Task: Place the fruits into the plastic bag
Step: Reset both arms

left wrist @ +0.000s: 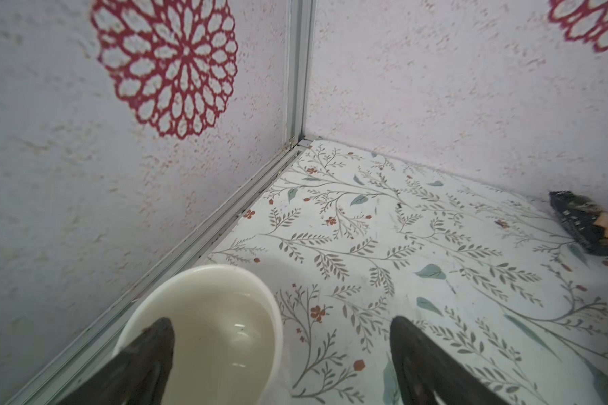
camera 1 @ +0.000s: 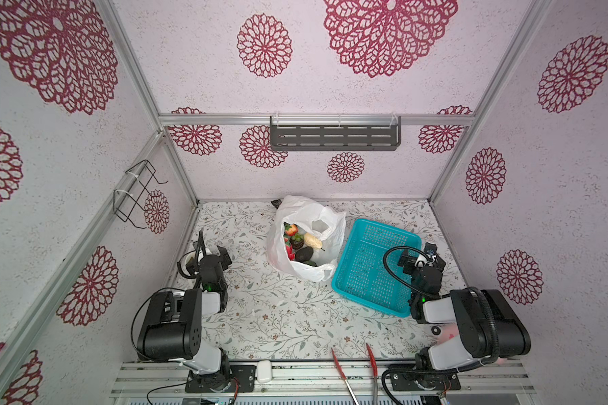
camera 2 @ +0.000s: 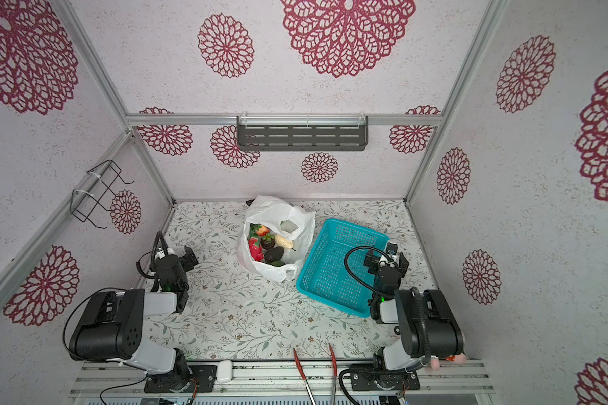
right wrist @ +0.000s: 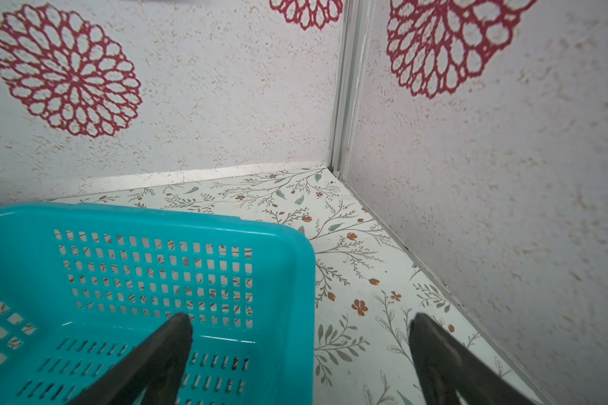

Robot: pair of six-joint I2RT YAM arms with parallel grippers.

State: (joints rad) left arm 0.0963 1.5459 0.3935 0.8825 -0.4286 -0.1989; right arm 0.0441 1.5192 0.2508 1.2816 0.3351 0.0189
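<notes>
Fruits (camera 1: 304, 242) sitting in plastic bag (camera 1: 295, 212); basket (camera 1: 386, 226) looking empty. Left tool (left wrist: 281, 322), right tool (right wrist: 301, 319) both gaping wide, gripping nothing. Likely finishing: parking both tools clear, not snagging bag.

Basket (camera 1: 365, 277) blocks bag (camera 1: 297, 212) rt; table (camera 1: 260, 315) open on left.

I can read no text, label, brand or number anywhere from here. The small dark crinkled wrapper (left wrist: 585, 224) lying against the pale textured back wall (left wrist: 471, 105) carries pale marks, but they are too blurred for me to read.
</notes>
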